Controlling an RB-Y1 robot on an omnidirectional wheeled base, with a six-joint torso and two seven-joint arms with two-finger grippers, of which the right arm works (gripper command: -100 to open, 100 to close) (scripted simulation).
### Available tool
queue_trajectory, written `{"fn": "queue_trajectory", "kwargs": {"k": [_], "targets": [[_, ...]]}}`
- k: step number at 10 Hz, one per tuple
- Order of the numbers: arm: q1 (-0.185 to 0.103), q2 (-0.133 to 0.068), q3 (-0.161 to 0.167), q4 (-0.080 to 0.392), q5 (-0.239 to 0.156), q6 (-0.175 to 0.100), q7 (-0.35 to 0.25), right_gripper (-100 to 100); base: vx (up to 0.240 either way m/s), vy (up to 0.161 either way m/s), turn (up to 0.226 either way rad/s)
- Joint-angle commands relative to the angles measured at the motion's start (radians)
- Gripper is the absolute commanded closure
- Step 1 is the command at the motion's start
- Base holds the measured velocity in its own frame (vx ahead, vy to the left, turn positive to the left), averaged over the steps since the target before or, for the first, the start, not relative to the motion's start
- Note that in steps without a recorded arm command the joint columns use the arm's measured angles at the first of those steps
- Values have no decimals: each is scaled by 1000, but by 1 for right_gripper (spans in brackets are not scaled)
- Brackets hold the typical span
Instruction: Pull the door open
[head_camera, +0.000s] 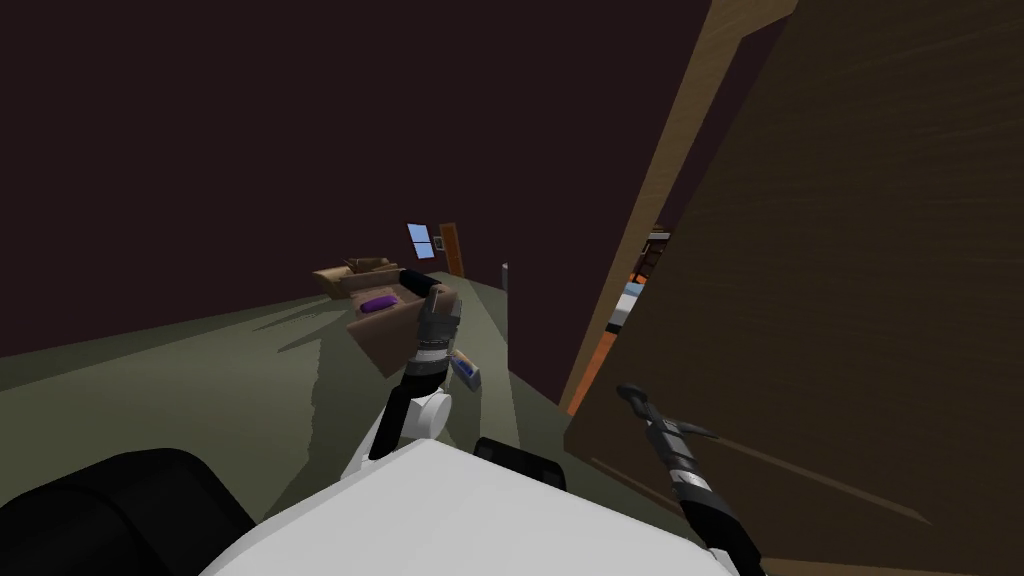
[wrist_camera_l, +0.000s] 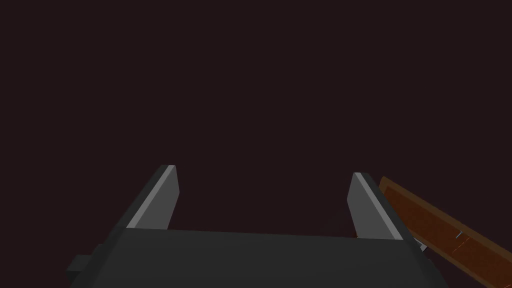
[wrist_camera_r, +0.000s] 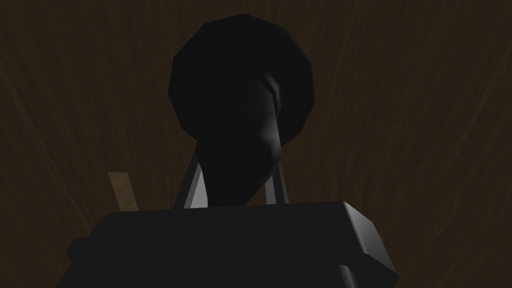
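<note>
Close on my right, the door (head_camera: 850, 300), dark brown wood, stands ajar from its lighter frame (head_camera: 650, 220). Its dark handle (wrist_camera_r: 240, 125) sits between the fingers of the right gripper (wrist_camera_r: 235, 186), which press its sides. Past the door's edge, the gap shows orange and white. The left gripper (wrist_camera_l: 262, 172) reaches forward with its fingers spread wide and empty. Beyond it, on the grey-green floor (head_camera: 200, 380), stands a brown sofa (head_camera: 385, 335) with a purple cushion (head_camera: 377, 303), against dark walls (head_camera: 250, 150).
</note>
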Motion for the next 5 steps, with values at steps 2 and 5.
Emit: {"fn": "queue_trajectory", "kwargs": {"k": [2,5], "targets": [[23,-21,11,3,6,-42,-23,100,-215,-52,162],[55,-51,28,8,14,-94,-55,100,-231,-42,138]]}}
